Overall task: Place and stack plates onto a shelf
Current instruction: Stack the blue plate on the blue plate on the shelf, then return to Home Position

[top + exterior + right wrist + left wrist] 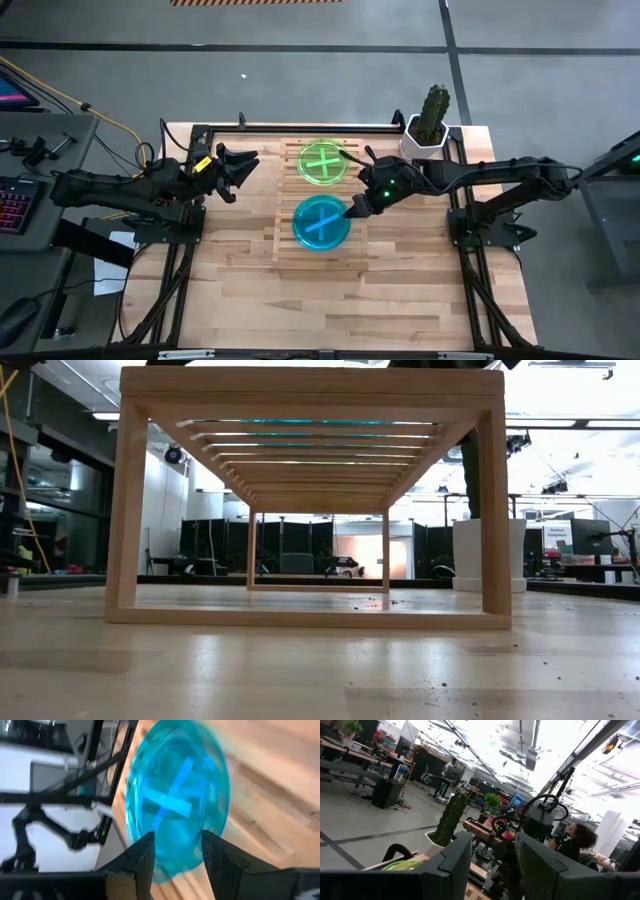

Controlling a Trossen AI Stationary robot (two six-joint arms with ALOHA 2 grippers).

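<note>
The light-wood slatted shelf stands mid-table. On its top lie a lime green stack with crossed stripes toward the far edge, and a cyan blue stack with crossed stripes nearer. My right gripper is open at the cyan stack's right rim, one finger on each side of it. My left gripper is open, left of the shelf, and touches nothing. The green plates' edge shows past it. My right gripper comes slanting down from the table's right, and its open fingers straddle the cyan stack's right rim. I cannot tell whether they touch it. The plates lie flat on the shelf top.
A cactus in a white pot stands at the far right corner, close behind my right arm. Black frame rails run down both table sides. Bare wood lies toward the near edge. A person sits beyond the table.
</note>
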